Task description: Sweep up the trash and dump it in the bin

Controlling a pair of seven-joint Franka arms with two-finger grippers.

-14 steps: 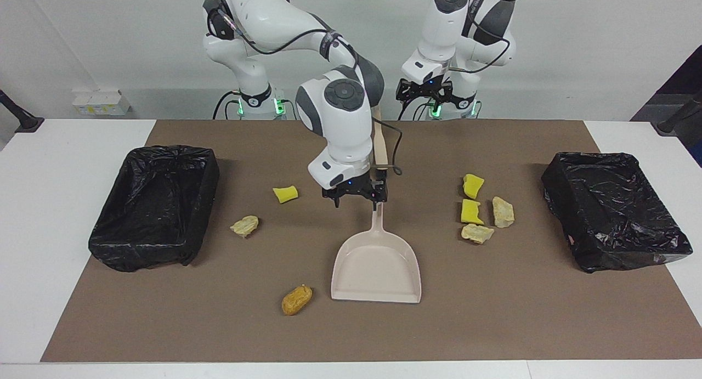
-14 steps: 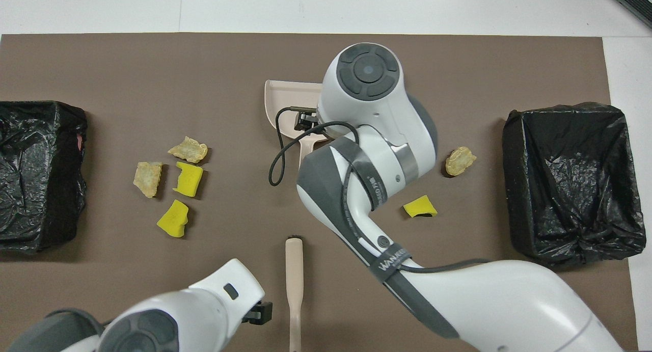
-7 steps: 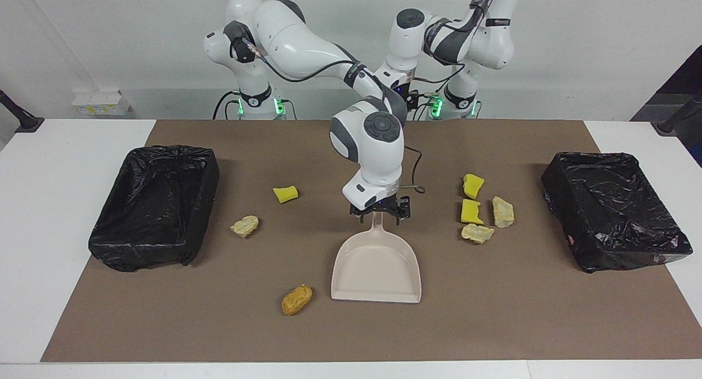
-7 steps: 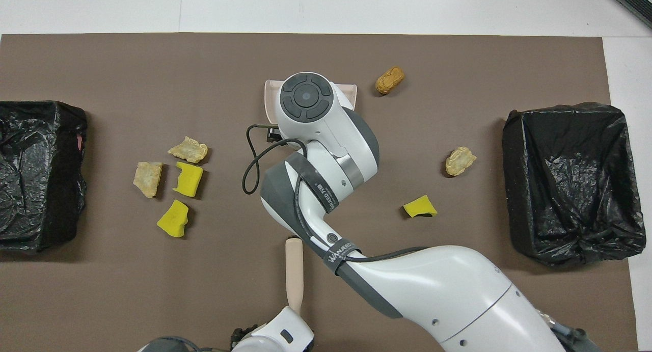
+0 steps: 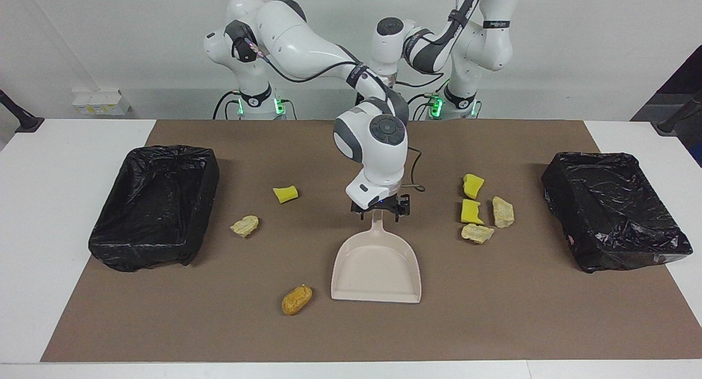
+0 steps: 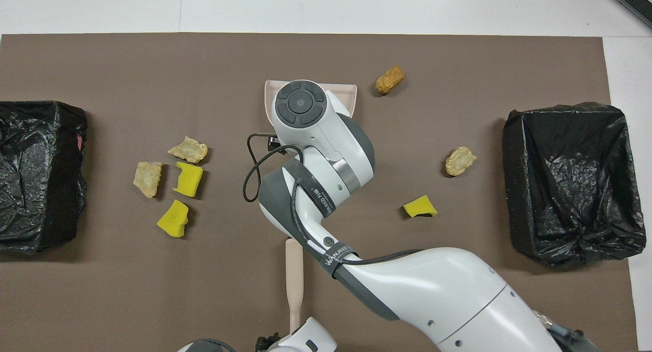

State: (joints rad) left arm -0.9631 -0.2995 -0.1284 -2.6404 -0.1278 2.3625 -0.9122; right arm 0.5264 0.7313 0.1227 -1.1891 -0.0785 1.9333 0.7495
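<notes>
The beige dustpan (image 5: 376, 266) lies mid-mat, its handle pointing at the robots. My right gripper (image 5: 378, 211) is open and still above that handle. Trash lies scattered on the mat. Toward the left arm's end are yellow sponge chunks (image 5: 473, 185) (image 5: 471, 211) and beige lumps (image 5: 503, 211) (image 5: 477, 233). Toward the right arm's end are a yellow chunk (image 5: 286, 193), a beige lump (image 5: 244, 225) and an orange-brown lump (image 5: 296, 299) beside the dustpan's mouth. My left gripper (image 6: 293, 340) hangs over the near end of a pale brush handle (image 6: 294, 275).
Two black-lined bins stand on the brown mat, one at the right arm's end (image 5: 156, 206) and one at the left arm's end (image 5: 611, 209). In the overhead view the right arm covers most of the dustpan.
My right gripper has moved over the dustpan's handle and come down toward it, still above it. My left arm has swung in toward the middle, above the brush handle's near end.
</notes>
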